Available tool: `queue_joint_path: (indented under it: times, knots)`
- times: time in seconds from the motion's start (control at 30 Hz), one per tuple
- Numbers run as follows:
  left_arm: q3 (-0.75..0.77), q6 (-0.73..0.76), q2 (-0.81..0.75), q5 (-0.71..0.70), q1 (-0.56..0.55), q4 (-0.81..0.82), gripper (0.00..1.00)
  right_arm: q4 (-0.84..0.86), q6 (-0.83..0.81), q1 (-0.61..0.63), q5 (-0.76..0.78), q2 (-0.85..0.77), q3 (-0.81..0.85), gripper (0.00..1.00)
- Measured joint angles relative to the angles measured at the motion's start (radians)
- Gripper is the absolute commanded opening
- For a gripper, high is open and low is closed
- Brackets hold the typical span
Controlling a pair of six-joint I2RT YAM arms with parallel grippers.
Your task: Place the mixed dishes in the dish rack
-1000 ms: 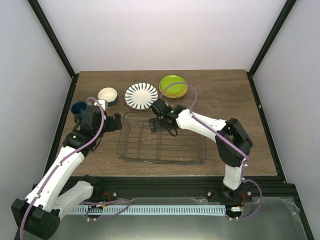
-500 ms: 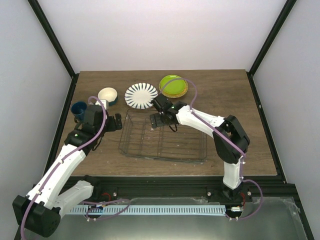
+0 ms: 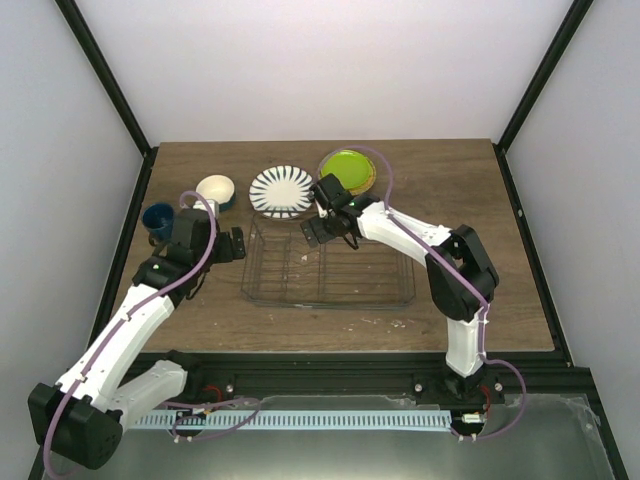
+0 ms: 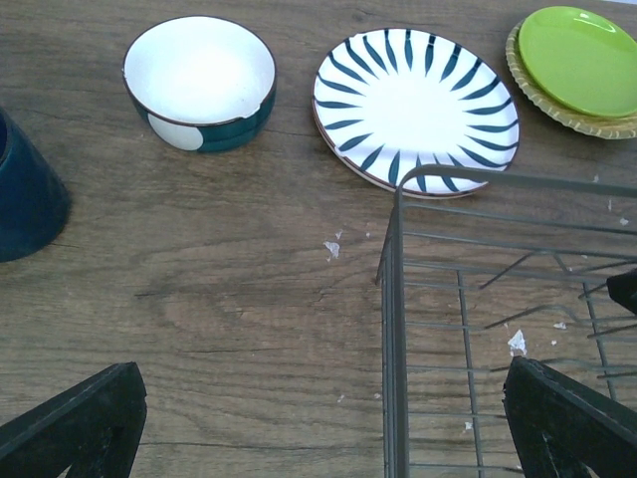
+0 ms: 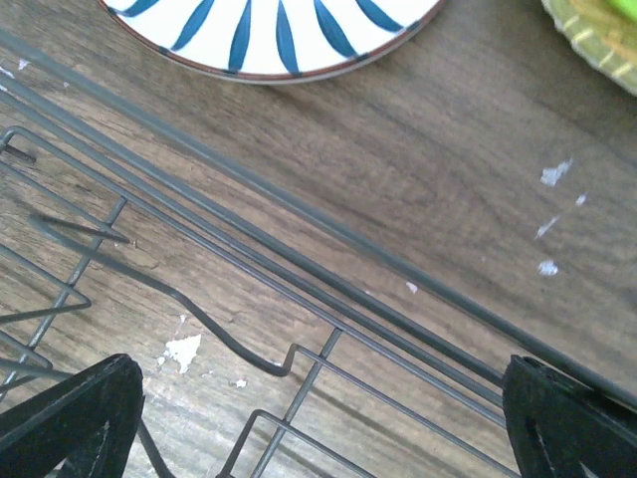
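The dish rack (image 3: 330, 268) lies mid-table; its left rim shows in the left wrist view (image 4: 393, 329) and its far rim in the right wrist view (image 5: 299, 254). Behind it sit the striped plate (image 3: 281, 190), the lime-green plate (image 3: 347, 168), the cream bowl (image 3: 215, 190) and the dark blue mug (image 3: 157, 218). My left gripper (image 3: 232, 243) is open over the rack's left rim, its midpoint (image 4: 318, 428) beside the wire. My right gripper (image 3: 315, 232) is open over the rack's far rim (image 5: 318, 418). Both hold nothing.
The left wrist view shows the bowl (image 4: 199, 70), striped plate (image 4: 416, 95), green plate (image 4: 582, 60) and mug (image 4: 25, 194). The right wrist view shows the striped plate's edge (image 5: 279, 30) and the green plate's rim (image 5: 597, 25). White flecks dot the wooden table (image 3: 470, 200).
The dish rack has slid away from the arms toward the plates. My right gripper has moved the same way with it, and my left gripper has barely moved.
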Motion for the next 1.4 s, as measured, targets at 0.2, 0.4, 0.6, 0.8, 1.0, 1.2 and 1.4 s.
queue_joint_path:
  times: [0.2, 0.4, 0.6, 0.8, 1.0, 1.2, 1.4]
  knots:
    - [0.0, 0.0, 0.002, -0.001, 0.0, 0.0, 1.0, 0.016, -0.081, -0.007, -0.022, 0.028, 0.033, 1.0]
    - [0.0, 0.0, 0.004, -0.004, 0.0, 0.0, 1.0, 0.018, -0.119, -0.01, -0.032, 0.073, 0.082, 1.0]
    - [0.0, 0.0, 0.011, -0.005, 0.0, 0.0, 1.0, 0.016, -0.122, -0.023, -0.032, 0.116, 0.141, 1.0]
    - [0.0, 0.0, 0.016, -0.008, 0.0, 0.0, 1.0, 0.011, -0.116, -0.048, -0.024, 0.137, 0.179, 1.0]
    - [0.0, 0.0, 0.023, -0.008, 0.0, 0.001, 1.0, 0.009, -0.101, -0.063, -0.01, 0.164, 0.224, 1.0]
    - [0.0, 0.0, 0.036, -0.017, 0.0, 0.011, 1.0, 0.004, -0.076, -0.067, -0.007, 0.179, 0.238, 1.0]
    - [0.0, -0.005, 0.13, -0.066, 0.0, 0.025, 1.0, -0.002, -0.056, -0.069, -0.008, 0.125, 0.172, 1.0]
